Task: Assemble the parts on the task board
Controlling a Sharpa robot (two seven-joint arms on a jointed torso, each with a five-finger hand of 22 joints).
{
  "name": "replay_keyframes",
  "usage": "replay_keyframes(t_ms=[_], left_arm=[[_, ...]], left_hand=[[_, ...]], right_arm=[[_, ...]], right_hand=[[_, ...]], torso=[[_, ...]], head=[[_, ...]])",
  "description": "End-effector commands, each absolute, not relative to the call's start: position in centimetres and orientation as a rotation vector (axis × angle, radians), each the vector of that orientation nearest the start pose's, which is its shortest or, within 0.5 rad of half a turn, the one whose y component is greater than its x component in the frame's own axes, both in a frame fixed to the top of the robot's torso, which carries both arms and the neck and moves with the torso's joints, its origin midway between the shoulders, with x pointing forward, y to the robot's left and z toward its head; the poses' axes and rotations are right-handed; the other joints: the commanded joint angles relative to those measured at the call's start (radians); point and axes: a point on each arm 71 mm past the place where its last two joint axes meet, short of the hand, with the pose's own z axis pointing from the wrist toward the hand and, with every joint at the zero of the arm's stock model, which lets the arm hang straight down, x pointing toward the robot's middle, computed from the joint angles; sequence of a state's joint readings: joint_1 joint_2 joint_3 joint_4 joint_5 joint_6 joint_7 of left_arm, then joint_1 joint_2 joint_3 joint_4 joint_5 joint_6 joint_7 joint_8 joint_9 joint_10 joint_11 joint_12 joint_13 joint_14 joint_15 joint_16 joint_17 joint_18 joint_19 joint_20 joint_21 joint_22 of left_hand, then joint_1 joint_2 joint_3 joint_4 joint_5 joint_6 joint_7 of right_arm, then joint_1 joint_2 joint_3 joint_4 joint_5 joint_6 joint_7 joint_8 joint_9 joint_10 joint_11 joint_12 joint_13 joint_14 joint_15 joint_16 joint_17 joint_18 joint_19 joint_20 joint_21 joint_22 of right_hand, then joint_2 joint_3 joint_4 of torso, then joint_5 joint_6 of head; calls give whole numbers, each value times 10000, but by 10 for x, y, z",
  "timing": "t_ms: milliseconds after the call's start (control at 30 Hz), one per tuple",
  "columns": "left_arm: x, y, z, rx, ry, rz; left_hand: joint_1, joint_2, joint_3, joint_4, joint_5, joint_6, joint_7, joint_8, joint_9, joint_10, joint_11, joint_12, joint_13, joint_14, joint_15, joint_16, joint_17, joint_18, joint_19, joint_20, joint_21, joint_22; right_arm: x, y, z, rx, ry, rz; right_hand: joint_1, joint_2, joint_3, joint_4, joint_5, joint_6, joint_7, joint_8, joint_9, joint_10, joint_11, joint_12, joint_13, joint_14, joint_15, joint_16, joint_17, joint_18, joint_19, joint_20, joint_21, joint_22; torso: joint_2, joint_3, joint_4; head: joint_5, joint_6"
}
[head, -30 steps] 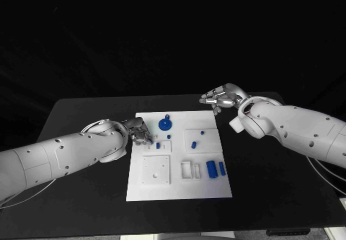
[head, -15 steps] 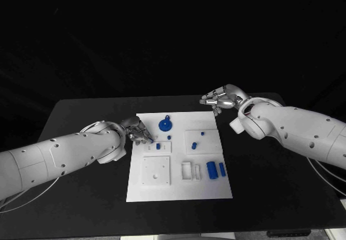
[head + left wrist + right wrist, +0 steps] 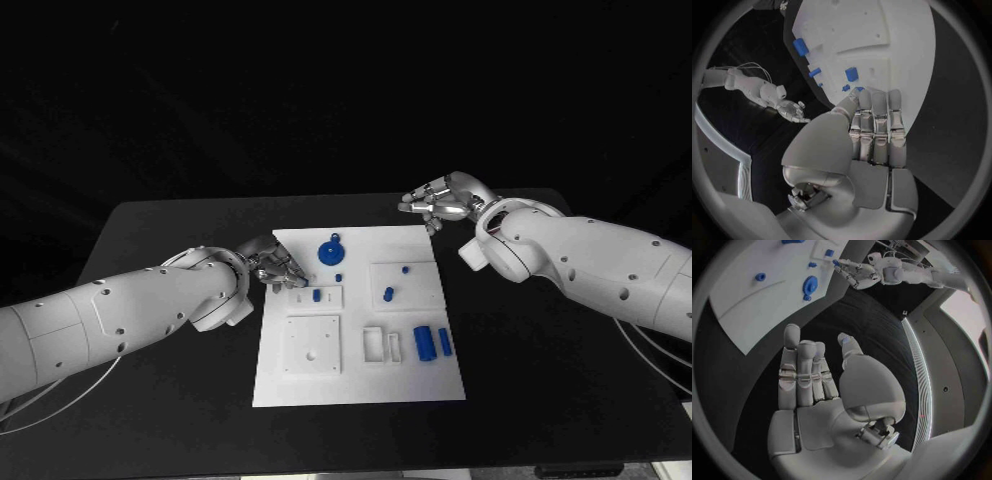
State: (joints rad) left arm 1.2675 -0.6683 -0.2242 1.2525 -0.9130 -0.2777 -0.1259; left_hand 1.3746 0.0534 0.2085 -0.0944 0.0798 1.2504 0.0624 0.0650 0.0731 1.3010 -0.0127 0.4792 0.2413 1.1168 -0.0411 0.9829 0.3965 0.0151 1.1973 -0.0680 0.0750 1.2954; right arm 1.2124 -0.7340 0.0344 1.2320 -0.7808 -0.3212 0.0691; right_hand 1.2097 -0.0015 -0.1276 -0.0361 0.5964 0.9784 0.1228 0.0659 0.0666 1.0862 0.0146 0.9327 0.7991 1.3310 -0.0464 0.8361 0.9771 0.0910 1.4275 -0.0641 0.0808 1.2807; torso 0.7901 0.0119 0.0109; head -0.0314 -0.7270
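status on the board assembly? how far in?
Early. Little looks assembled: a blue block sits in the slotted plate; other blue parts, including the cylinder, lie loose on the board. Left robot hand is at the board's left edge, pinching a small blue part. Right robot hand is off the far corner, holding nothing. Most parts remain.

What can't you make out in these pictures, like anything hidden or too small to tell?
- Left hand, head view: its fingertips are too small to tell whether they pinch a part or only touch the task board.
- Left wrist view: the hand's own fingers cover the board beneath them.
- Right hand, head view: its palm side faces away.
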Motion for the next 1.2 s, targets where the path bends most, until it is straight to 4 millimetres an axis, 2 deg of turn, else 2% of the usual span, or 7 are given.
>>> replay_keyframes(t_ms=[33,167,433,667,833,1000,1200], left_arm=[[522,202,-235,-4992,18906,-8347],[520,204,-230,-6420,18553,-9467],[514,205,-223,-8803,18159,-11304],[510,203,-223,-10823,17819,-12487],[509,203,-222,-11794,17418,-12982],[508,202,-223,-12286,17204,-13278],[506,200,-224,-12521,17112,-13549]], left_hand=[[-39,95,85,-39,-35,193,-139,19,693,-21,-8,48,11,-50,-27,1,-31,71,25,25,-45,46],[-102,146,138,-121,-32,143,-145,13,996,-29,-9,62,14,-46,-26,1,-49,84,29,28,-51,83],[-265,228,221,-269,-18,79,-159,10,1466,-55,-9,126,44,-64,-25,32,-36,89,27,37,-58,63],[-333,271,244,-304,-22,41,-164,8,1656,-75,-5,148,50,-83,-17,35,-25,89,5,47,-63,7],[-375,292,262,-330,-10,27,-164,9,1780,-68,-5,155,48,-70,-18,28,-29,97,26,51,-62,-53],[-415,311,276,-360,-5,18,-168,9,1857,-59,-9,164,49,-61,-21,35,-24,95,32,51,-59,-95],[-454,332,290,-396,0,1,-170,10,1941,-66,-9,174,54,-69,-20,39,-18,95,31,53,-58,-133]], right_arm=[[547,-235,-171,4822,16143,9430],[545,-230,-170,4472,16113,9430],[537,-215,-168,3322,16061,9340],[526,-191,-166,1418,15748,9092],[517,-173,-164,93,15220,8890],[508,-154,-163,-884,14591,8711],[499,-136,-165,-1220,14342,8677]], right_hand=[[27,96,100,-82,-68,5,-4,-35,-13,-35,27,16,2,-36,-3,33,-7,-21,8,-6,-57,19],[59,104,486,-403,-293,39,-2,-34,-15,-24,13,10,0,-30,-16,30,-7,-28,6,-18,-53,50],[-88,25,1566,-1319,-705,213,-16,-37,-19,11,-21,-8,-8,-8,-43,27,-4,-27,4,-43,-43,165],[-42,-21,2087,-1729,-1122,414,-45,-38,-21,52,-46,-10,-16,5,-56,18,-15,-15,1,-53,-38,249],[37,-90,2443,-1955,-1580,628,-87,-45,-25,98,-71,-15,-21,22,-73,16,-20,-10,-1,-65,-29,322],[115,-187,2768,-2112,-1945,890,-144,-37,-22,176,-113,-32,-21,66,-106,9,-33,-17,25,-99,-19,388],[51,-279,3059,-2042,-2313,1073,-195,-44,-24,229,-145,-43,11,113,-129,-5,-43,-34,59,-119,-26,395]], torso=[[-4,-1,10],[-14,-1,2],[-8,-6,14],[-12,-20,4],[-22,-8,4],[-19,-23,8],[-23,-26,22]], head=[[3,40],[28,100],[60,221],[130,373],[196,504],[269,622],[325,743]])
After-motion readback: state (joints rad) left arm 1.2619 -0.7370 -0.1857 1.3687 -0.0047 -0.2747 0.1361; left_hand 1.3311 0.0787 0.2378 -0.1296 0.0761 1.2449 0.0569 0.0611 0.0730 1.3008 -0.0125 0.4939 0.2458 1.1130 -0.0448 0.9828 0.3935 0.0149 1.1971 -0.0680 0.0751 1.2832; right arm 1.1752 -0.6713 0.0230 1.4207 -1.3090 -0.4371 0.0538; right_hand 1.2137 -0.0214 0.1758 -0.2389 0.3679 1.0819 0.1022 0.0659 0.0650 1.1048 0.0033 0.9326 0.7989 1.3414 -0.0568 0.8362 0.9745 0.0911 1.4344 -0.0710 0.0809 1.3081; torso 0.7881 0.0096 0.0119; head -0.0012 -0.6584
